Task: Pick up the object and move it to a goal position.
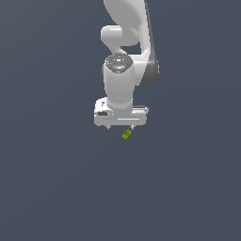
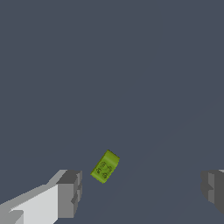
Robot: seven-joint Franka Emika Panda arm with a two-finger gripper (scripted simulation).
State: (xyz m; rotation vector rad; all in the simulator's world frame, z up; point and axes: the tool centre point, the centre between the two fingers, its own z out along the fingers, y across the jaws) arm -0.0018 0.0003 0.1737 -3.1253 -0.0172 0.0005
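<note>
- Plain dark slate-grey surface [image 1: 52,188] fills the whole exterior view; flat, uniform, no texture or markings.
- No edge, seam or horizon visible; cannot tell if it is a tabletop or a floor.
- Same dark grey surface [image 2: 109,65] fills the wrist view, evenly lit.
- A faint, slightly darker diagonal band crosses that surface in the wrist view; looks like soft shading, origin unclear.
- No other non-task items visible in either view.
</note>
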